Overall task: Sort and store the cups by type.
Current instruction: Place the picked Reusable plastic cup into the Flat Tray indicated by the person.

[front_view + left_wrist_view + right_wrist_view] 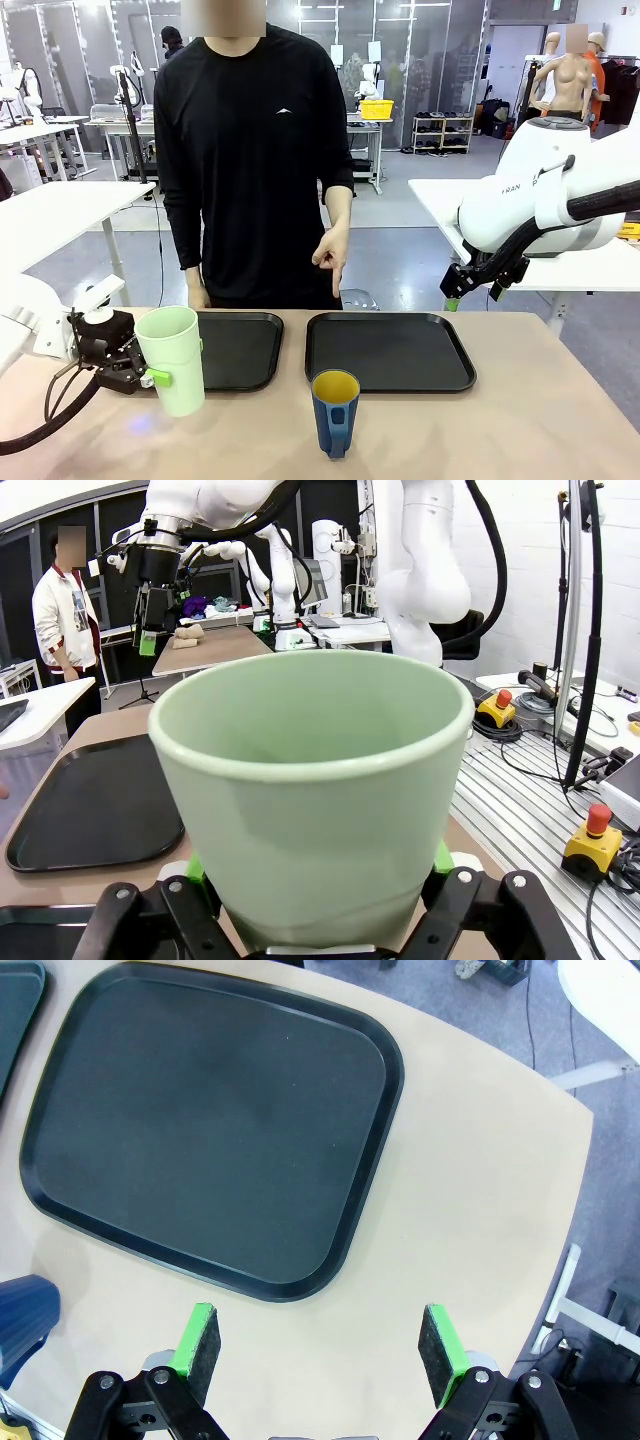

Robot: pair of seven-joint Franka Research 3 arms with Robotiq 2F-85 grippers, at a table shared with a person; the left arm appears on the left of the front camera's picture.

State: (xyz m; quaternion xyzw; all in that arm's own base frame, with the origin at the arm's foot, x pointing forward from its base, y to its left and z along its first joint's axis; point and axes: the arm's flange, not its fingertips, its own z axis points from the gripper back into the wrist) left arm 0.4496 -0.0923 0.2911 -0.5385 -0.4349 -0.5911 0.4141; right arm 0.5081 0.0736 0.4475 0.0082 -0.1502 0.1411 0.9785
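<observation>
Cups are low in the front view, on and above a tan table [560,420] that spans the lower frame. A person [250,150] in black stands behind it at upper centre. Two black trays lie side by side mid-frame, a gap between them: left tray [250,350] and right tray [390,352]. The mint tumbler [172,360] is at lower left, leaning slightly, in front of the left tray's near corner; its base is off the table. The left gripper [155,378] grips it low on the wall, green pads pressed to both sides. The blue mug [335,410], yellow inside, stands at bottom centre, just before the right tray. The right gripper [320,1355] hangs with jaws wide and nothing between them, above bare table beside the right tray. The person's hand [332,258] points a finger down toward that tray's far edge.
</observation>
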